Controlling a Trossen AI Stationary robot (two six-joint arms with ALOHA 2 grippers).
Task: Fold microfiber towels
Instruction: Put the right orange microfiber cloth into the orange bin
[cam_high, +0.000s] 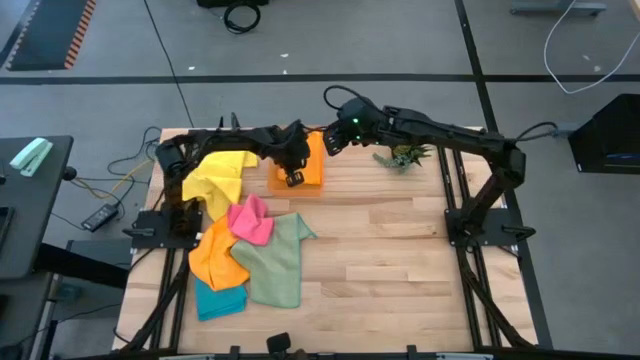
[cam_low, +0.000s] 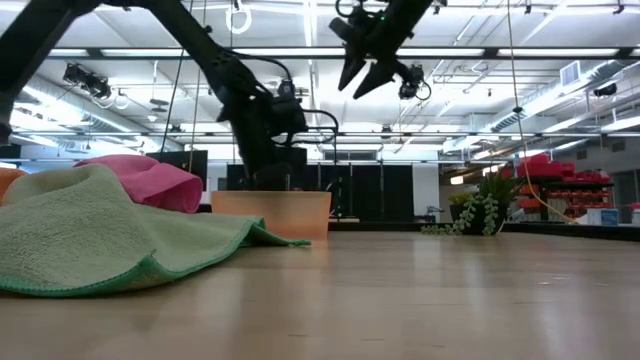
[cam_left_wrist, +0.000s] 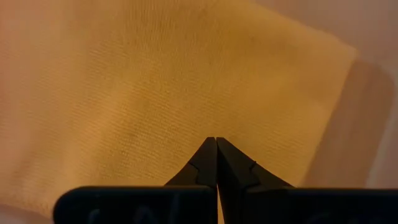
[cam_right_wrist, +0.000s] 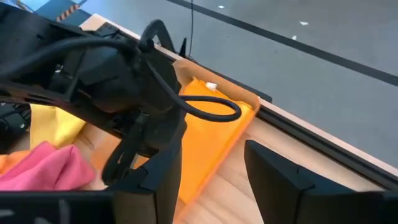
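The left gripper (cam_high: 293, 178), fingers pressed together, is down on a folded orange towel (cam_left_wrist: 155, 81) lying in the tray (cam_high: 318, 187). The right gripper (cam_low: 363, 75) hangs spread open above. Placing looks unfinished; once it's done, reach for the unfolded pile (cam_high: 250, 255).

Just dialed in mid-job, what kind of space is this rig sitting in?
Probably a robotics lab or workshop in an industrial hall: bare concrete floor with taped lines, cables lying loose on it, and a wooden table in a metal frame.
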